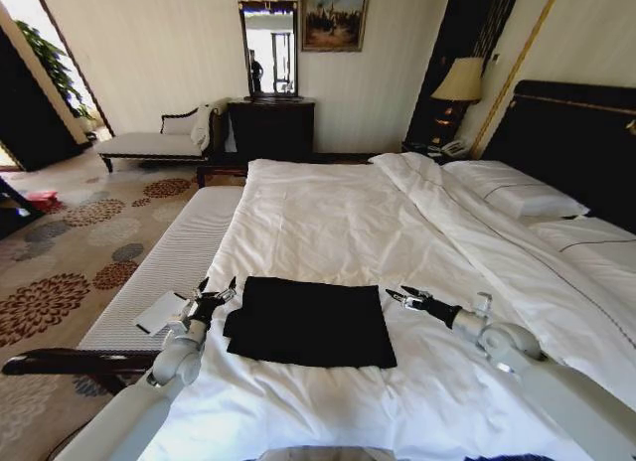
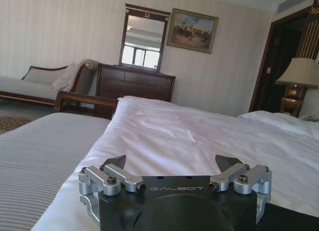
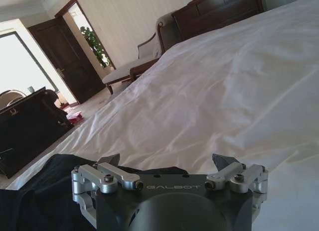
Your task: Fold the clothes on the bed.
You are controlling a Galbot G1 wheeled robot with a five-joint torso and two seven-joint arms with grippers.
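The clothes [image 1: 310,322], a black top, lie flat as a rough rectangle on the white duvet of the bed [image 1: 338,218], near its foot. My left gripper [image 1: 218,288] hovers just off the garment's left edge, fingers open and empty. My right gripper [image 1: 397,294] sits just off the garment's right edge, also open and empty. In the left wrist view the open left gripper [image 2: 171,160] points up the bed, with a corner of the clothes [image 2: 294,218] beside it. The right wrist view has the open right gripper [image 3: 166,157] above the duvet, the clothes [image 3: 40,191] bunched to one side.
A grey striped bench [image 1: 169,257] runs along the bed's left side with a dark wooden rail [image 1: 79,362]. Pillows [image 1: 517,193], headboard [image 1: 576,133] and lamp [image 1: 459,83] are far right. A dresser [image 1: 270,128] and chaise [image 1: 149,143] stand against the back wall.
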